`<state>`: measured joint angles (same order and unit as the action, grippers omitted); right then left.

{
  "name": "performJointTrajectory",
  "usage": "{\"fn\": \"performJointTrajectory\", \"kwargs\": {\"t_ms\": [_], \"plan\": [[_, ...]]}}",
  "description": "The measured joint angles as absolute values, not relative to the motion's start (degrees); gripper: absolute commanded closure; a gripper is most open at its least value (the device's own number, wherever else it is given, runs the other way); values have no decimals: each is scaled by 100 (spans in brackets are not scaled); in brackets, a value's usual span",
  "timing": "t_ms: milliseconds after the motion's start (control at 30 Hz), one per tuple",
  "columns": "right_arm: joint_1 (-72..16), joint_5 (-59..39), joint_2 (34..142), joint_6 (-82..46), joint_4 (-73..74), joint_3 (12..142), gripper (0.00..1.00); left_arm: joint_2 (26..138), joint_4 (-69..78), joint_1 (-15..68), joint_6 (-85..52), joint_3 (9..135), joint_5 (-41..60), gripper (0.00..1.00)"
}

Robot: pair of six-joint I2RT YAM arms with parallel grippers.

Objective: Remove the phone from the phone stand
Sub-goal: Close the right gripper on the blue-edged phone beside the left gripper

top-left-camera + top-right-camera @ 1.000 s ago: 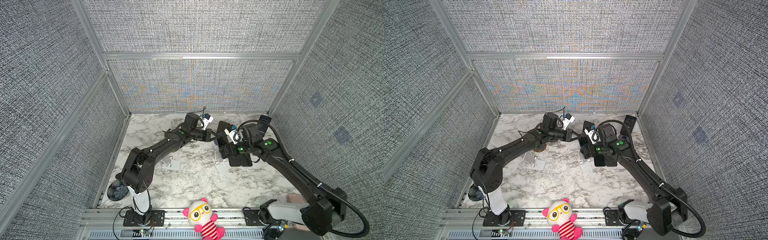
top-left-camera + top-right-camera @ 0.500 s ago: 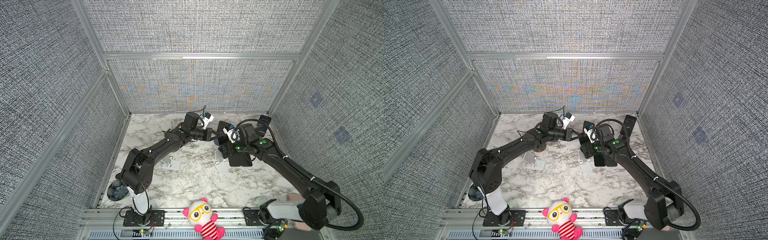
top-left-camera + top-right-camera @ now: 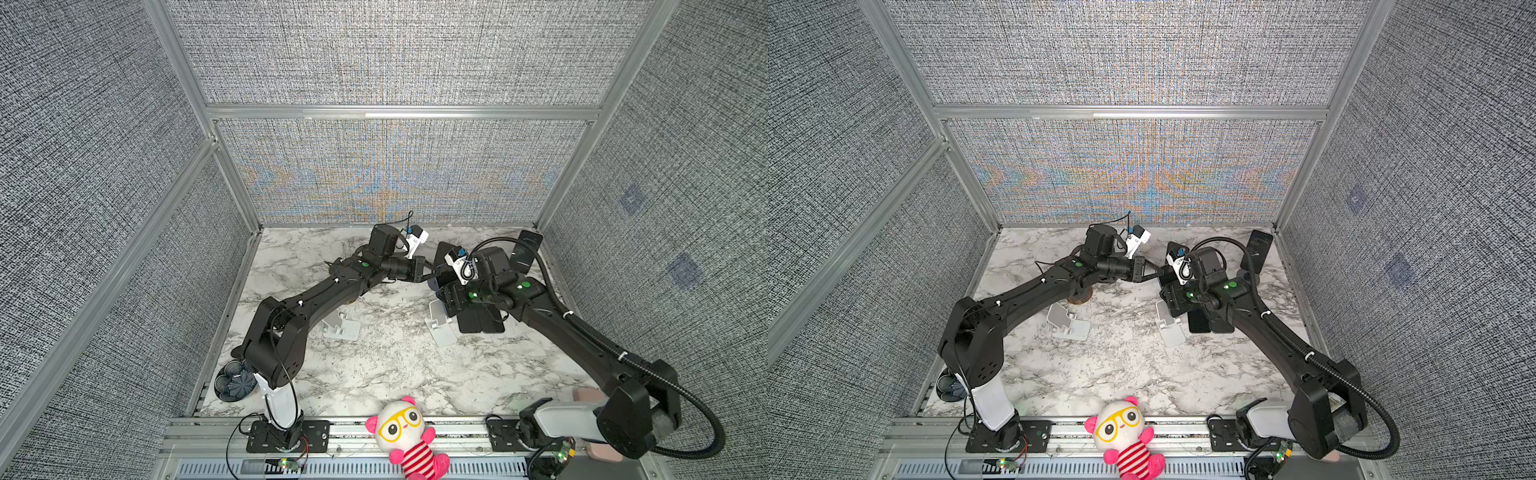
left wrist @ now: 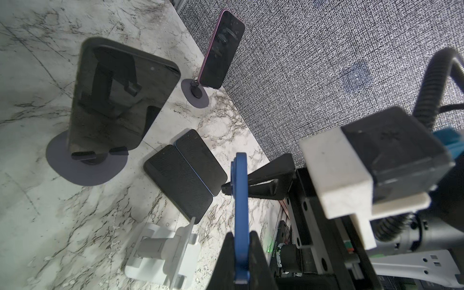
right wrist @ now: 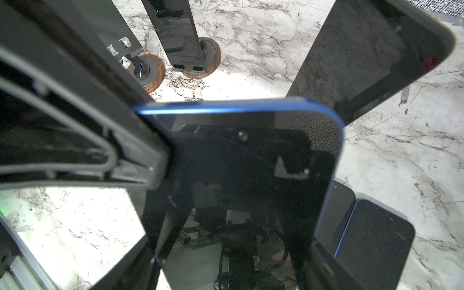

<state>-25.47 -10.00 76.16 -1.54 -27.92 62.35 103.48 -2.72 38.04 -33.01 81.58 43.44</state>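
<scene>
Nearest to us, a pink and white plush toy (image 3: pixel 405 436) sits on the metal rail (image 3: pixel 349 427) at the front edge. On the marble counter (image 3: pixel 395 374) behind it we see a white stand (image 3: pixel 340 326) on the left and a white phone stand (image 3: pixel 441 328) nearer the middle. Just right of that one, two dark phones (image 3: pixel 482 322) lie flat (side by side, long edges touching).

A bit farther back, the two arms meet. The left gripper (image 4: pixel 241 233) has its fingers (image 4: pixel 254 251) closed tight on the thin edge of the blue phone (image 4: pixel 241 195). It holds the phone up in the air above the counter, on no stand. The right gripper (image 5: pixel 231 243) has its fingers (image 5: pixel 324 266) one on each side of the same phone. We cannot tell if they squeeze it or only stand beside it.

Behind them a big dark phone (image 4: pixel 120 95) leans on a round grey stand (image 4: pixel 82 170). In the far right corner a purple-edged phone (image 3: pixel 525 251) stands upright.
</scene>
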Motion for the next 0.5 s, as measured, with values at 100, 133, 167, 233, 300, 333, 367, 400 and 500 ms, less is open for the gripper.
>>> {"fn": "performJointTrajectory", "kwargs": {"t_ms": [100,133,167,233,300,333,367,400,500], "plan": [[-2550,-991,7559,-152,-2792,6222,35,10348,-242,3804,-3304,8149,4346,100],[-2550,-976,7526,-152,-2799,6219,37,10348,-211,3804,-3304,8145,4351,99],[-2550,-967,7494,-152,-2810,6217,38,10339,-176,3804,-3304,8132,4355,96],[-2552,-950,7408,-154,-2860,6215,40,10304,-97,3813,-3304,8090,4370,83],[-2552,-941,7310,-172,-2899,6206,42,10259,3,3813,-3277,8036,4405,66],[-2547,-902,7247,-202,-2921,6206,44,10230,10,3813,-3238,8005,4390,58],[-2541,-860,7192,-239,-2934,6206,46,10206,8,3809,-3236,7972,4357,53],[-2534,-764,7120,-259,-2945,6206,49,10184,5,3804,-3218,7944,4351,48],[-2495,-733,6958,-329,-3061,6204,50,10134,-1,3811,-3129,7911,4346,39]]}}
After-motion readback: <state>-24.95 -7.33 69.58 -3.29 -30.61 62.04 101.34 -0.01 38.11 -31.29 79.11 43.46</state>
